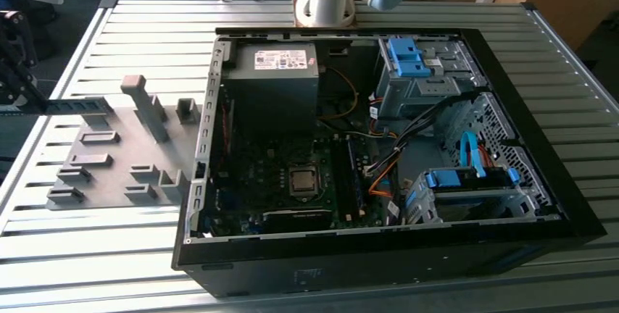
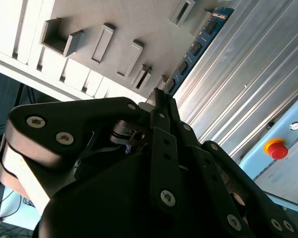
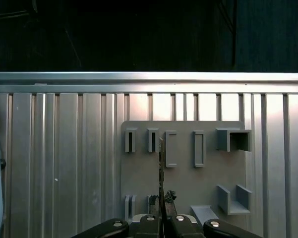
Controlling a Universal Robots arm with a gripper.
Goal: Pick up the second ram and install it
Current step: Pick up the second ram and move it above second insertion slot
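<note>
The second ram, a thin blue-green stick, hangs level over the far-left side of the grey holder plate in the exterior view. My gripper is shut on the middle of it, by the table's left edge. In the second wrist view the black fingers pinch the stick, which runs away from them with its dark chips showing. In the first wrist view the ram appears edge-on above the plate, rising from the gripper.
On the exterior view's right stands the open computer case, with the processor socket and long memory slots beside it. Cables and blue drive bays crowd its right side. A red stop button sits beside the table.
</note>
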